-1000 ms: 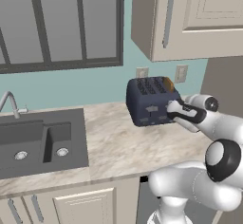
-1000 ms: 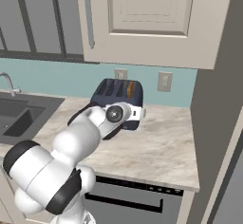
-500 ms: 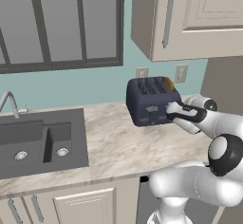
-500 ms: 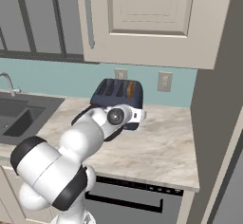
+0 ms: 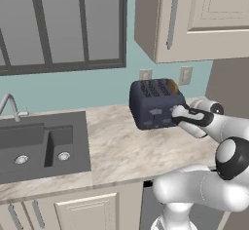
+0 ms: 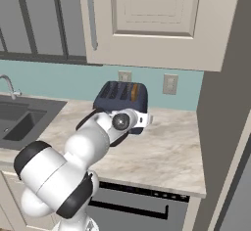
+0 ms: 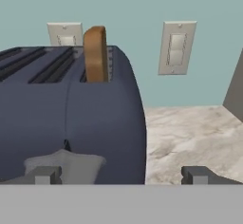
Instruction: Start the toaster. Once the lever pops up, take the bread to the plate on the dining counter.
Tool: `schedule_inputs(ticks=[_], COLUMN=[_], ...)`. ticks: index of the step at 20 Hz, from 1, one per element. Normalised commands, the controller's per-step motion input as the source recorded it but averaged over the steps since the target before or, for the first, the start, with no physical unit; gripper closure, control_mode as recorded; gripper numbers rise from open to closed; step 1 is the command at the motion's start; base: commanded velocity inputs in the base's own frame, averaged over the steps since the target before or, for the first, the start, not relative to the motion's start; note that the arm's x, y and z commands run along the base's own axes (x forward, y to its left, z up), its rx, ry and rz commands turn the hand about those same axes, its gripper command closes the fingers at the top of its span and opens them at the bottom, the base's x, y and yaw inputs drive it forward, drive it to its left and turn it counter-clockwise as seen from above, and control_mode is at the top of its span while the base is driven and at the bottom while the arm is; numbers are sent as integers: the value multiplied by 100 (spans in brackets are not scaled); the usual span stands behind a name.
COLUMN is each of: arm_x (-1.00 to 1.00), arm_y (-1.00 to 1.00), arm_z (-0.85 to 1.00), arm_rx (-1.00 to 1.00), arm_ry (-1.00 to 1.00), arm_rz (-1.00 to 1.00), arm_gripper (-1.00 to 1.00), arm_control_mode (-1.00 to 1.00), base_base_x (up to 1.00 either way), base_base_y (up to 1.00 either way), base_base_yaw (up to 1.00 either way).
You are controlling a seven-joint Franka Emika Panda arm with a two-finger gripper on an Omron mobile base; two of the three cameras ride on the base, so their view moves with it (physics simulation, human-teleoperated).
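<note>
The dark navy toaster (image 5: 154, 103) (image 6: 119, 96) stands on the marble worktop against the teal wall. One tan slice of bread (image 5: 172, 86) (image 6: 136, 92) (image 7: 96, 54) sticks up from its rightmost slot. My gripper (image 5: 176, 113) (image 6: 147, 120) (image 7: 121, 175) is open and low at the toaster's front right corner. In the hand view its left fingertip (image 7: 45, 174) sits in front of a light-grey control (image 7: 64, 163) on the toaster (image 7: 71, 118), and the right fingertip is past the toaster's end, over the worktop. Nothing is held. The plate and the dining counter are out of view.
A dark sink (image 5: 44, 146) with a faucet (image 5: 9, 107) lies to the left. Two wall outlets (image 7: 178, 47) (image 7: 65, 33) sit behind the toaster, upper cabinets (image 5: 194, 19) hang above, and a dark tall panel (image 6: 230, 103) closes the right side.
The hand has edged slightly to the right and down and the elbow has shifted. The jaws stayed open and the bread has not moved.
</note>
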Motion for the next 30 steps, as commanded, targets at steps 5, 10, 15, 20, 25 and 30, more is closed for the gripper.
schedule_inputs(ticks=[5, 10, 15, 20, 25, 30], arm_x=[4, 14, 16, 11, 2, 0], arm_y=[0, 0, 0, 0, 0, 0], arm_z=[0, 0, 0, 0, -10, -14], arm_rx=[0, 0, 0, 0, 0, 0], arm_ry=[0, 0, 0, 0, 0, 0], arm_rz=[0, 0, 0, 0, 0, 0], arm_gripper=[-100, -100, -100, -100, -100, -100], arm_control_mode=[-100, -100, -100, -100, -100, -100], base_base_x=[0, 0, 0, 0, 0, 0], base_base_y=[0, 0, 0, 0, 0, 0], base_base_yaw=[0, 0, 0, 0, 0, 0])
